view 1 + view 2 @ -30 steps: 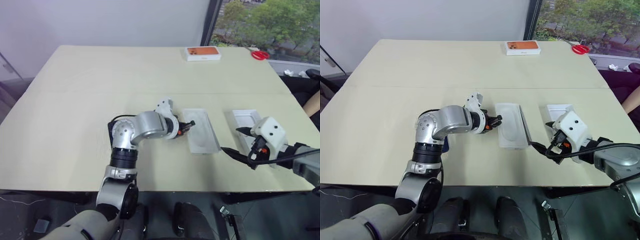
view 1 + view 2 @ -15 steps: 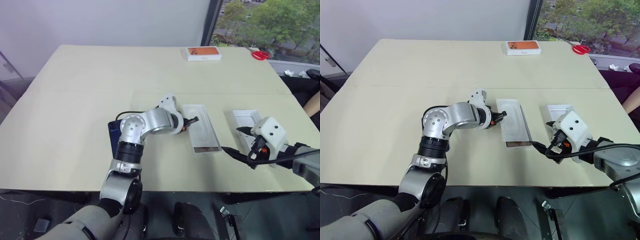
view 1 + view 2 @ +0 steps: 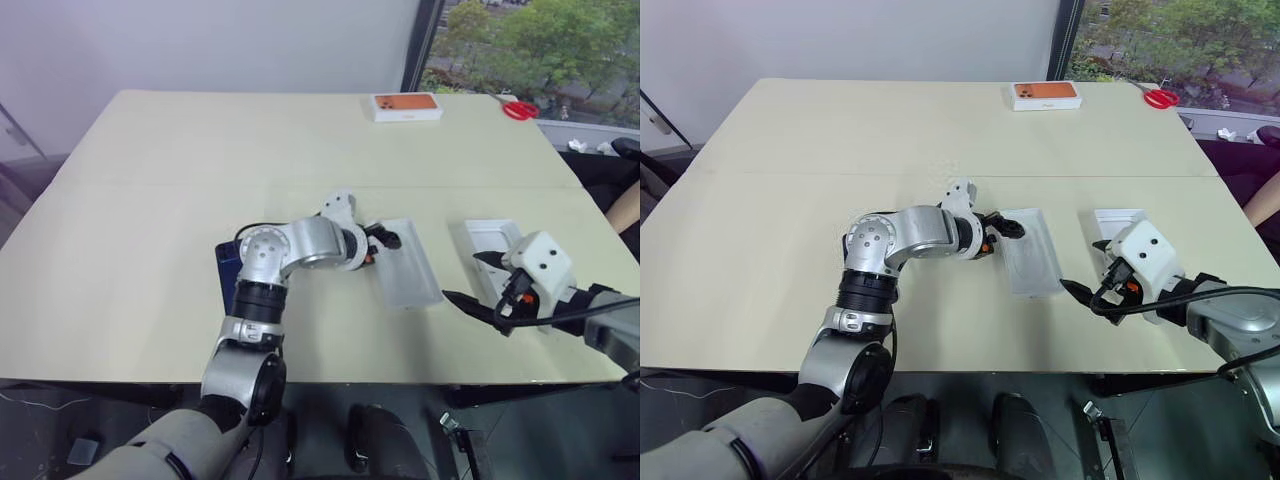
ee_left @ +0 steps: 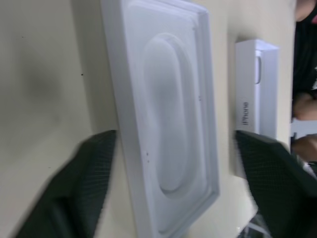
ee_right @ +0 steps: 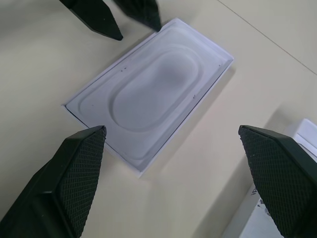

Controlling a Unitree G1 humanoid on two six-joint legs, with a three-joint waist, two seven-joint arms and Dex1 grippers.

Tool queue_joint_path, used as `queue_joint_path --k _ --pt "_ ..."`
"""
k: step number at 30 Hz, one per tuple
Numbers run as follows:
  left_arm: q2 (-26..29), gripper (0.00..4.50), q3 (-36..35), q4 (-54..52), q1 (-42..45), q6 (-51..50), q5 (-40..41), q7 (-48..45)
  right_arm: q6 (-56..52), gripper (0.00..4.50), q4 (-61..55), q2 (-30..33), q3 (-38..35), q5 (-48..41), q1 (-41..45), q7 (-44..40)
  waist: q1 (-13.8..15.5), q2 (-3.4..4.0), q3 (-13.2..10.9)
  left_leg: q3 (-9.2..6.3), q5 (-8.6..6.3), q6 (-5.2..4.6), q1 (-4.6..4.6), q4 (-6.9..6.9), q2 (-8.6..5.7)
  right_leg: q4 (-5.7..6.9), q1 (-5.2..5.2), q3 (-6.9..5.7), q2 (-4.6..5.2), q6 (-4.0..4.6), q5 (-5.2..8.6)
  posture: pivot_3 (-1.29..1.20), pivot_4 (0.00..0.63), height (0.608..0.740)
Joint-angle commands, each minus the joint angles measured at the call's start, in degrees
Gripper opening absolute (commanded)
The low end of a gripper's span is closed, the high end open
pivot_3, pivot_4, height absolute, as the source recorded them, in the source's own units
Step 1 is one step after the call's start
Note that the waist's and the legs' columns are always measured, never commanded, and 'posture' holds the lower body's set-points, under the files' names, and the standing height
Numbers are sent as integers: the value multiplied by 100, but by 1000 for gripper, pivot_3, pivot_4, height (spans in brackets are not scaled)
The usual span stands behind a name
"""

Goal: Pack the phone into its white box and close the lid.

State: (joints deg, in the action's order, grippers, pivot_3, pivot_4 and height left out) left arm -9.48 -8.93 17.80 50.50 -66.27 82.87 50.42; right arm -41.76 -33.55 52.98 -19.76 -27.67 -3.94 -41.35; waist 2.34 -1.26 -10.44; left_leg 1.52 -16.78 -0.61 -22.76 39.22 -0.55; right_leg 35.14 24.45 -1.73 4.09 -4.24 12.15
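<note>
The table (image 3: 150, 200) is being viewed from above and behind by the head's two eye views, both facing forward and down; nearly the whole scene is being shared by them, with the orange-topped box (image 3: 406, 106) lying at about 12 o'clock. The white tray (image 4: 163, 114) is being looked at from very close by the left wrist view, along the left gripper (image 4: 188, 168), whose fingers are standing apart. The same tray is being seen from a little farther off by the right wrist view, between the spread fingers of the right gripper (image 5: 183, 173).
</note>
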Motion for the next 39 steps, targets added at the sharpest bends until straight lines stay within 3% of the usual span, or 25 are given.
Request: queue_joint_path --k 1,4,6,7,10,14,19,23,30,39 --pt "70 3880 -190 -475 117 -236 659 -117 83 4500 -53 -60 -20 23 277 125 -10 -1 -1 0 0 0 0 0 0 0 0 0 0 0 0 0 150 740" --pt "529 3880 -209 -754 69 -408 724 -535 -30 4500 25 -163 87 -71 527 217 -11 0 0 0 0 1 2 -1 2 2 1 0 0 0 0 0 150 740" --pt "1128 3947 -32 -1163 17 -520 267 -1424 -141 3963 63 -277 205 -170 743 290 -39 0 0 1 1 2 5 -2 5 4 1 1 -6 0 0 0 150 740" --pt "1722 3947 297 -1474 -98 -461 -318 -2165 -254 3660 84 -361 370 -213 932 346 -58 4 0 3 2 3 7 -3 9 3 1 4 -14 2 0 0 150 740" --pt "3302 3947 1396 -2161 -470 204 -1991 -4191 -641 2098 284 -625 848 -130 1490 684 -158 11 3 6 13 23 18 -14 15 7 0 13 -35 6 1 0 150 740" --pt "4596 3947 2139 -2493 -1116 1517 -3397 -6549 -1046 24 614 -971 1412 85 2126 1102 -158 14 1 8 13 25 20 -22 29 3 3 14 -33 10 2 0 150 740" --pt "5433 3947 2326 -2832 -2183 3244 -4565 -8744 -1356 24 1360 -1709 2153 635 2974 1841 -160 13 0 11 13 24 -17 -15 29 -2 31 13 -14 19 -1 0 150 740" --pt "5523 3947 2231 -2836 -2667 3612 -4835 -9504 -1431 24 2049 -2140 2536 1007 3455 2118 -155 21 0 13 14 24 -61 -11 26 7 79 9 9 22 -5 0 150 740" --pt "5420 3947 1948 -3011 -3040 3703 -4963 -10113 -1360 24 2949 -2750 2535 1196 3869 2256 -184 21 -1 13 10 14 -63 -6 23 10 77 -1 -1 10 -11 0 150 740" --pt "5203 3947 1741 -3136 -3150 3574 -5093 -10155 -1628 24 3285 -2821 2715 1406 3840 2152 -198 22 0 10 10 14 -56 -5 32 28 77 3 -23 -7 -20 0 150 740"
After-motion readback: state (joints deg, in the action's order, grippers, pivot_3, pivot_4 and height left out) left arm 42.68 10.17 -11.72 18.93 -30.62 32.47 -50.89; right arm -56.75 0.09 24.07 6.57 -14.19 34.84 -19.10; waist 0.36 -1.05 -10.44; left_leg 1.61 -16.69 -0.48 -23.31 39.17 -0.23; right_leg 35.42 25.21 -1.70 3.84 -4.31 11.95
